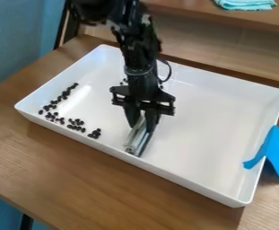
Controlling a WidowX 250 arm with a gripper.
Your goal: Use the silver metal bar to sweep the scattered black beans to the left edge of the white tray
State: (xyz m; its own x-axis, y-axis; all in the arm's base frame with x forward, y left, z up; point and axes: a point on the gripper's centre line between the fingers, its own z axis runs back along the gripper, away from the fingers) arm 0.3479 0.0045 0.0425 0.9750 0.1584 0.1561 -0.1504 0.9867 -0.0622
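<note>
No text, label, brand, number or sign can be read.

You have a blue wall (12, 40) at left. Your surface (76, 179) shows brown wood grain and soft shadow along its near part. Behind it, you find a pale wood panel (225, 49) beneath a wooden shelf (189, 12); a black leg (26, 223) stands at lower left
</note>
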